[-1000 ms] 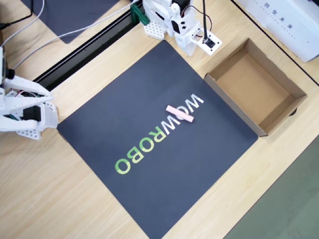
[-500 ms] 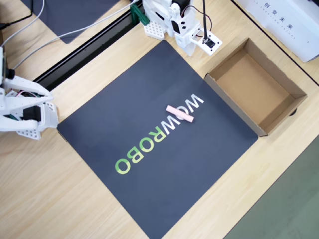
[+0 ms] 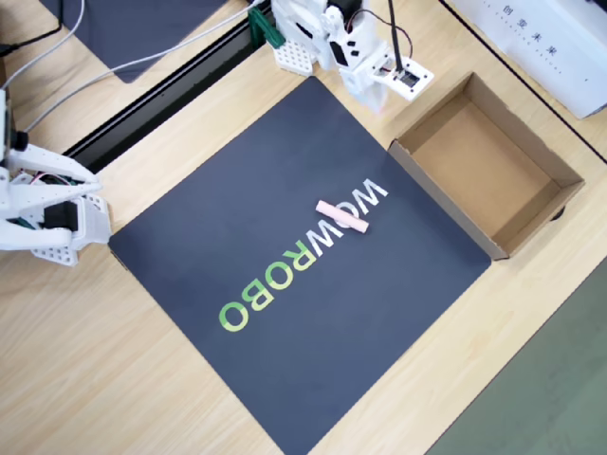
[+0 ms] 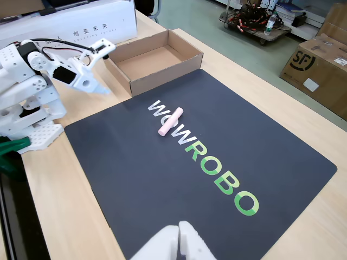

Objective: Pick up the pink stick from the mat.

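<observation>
In the fixed view my gripper (image 4: 103,86) sits at the top, near the mat's (image 4: 135,179) corner; I cannot tell how its jaws stand. The stick (image 4: 170,121) lies flat across the white "WOW" letters, well apart from it. Right of that stands an open box (image 4: 162,73). My worry: the stick is thin, so a misaligned descent could nudge or roll it away.

bright, even light, soft faint shadows, sharp focus throughout
</observation>
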Robot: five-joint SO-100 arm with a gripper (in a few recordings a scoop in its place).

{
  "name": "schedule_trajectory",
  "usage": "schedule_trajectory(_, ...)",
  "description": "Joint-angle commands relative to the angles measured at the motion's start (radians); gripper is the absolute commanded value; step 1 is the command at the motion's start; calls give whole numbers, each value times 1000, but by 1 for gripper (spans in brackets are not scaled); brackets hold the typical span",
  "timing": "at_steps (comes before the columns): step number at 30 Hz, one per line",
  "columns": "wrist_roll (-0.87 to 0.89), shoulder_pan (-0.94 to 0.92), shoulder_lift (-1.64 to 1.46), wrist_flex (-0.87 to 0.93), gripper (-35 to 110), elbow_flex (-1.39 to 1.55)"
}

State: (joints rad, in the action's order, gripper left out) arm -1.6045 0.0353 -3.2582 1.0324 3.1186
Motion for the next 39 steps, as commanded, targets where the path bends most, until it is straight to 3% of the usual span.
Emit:
schedule_trajectory(1, -11, 0, -20, -49, 0, -41)
schedule_trajectory(8, -14, -26, -18, -169, 0, -137)
schedule_trajectory(17, -43, -86, 132, -167, 0, -362)
schedule_trajectory(39, -69, -383, 857, -150, 0, -930)
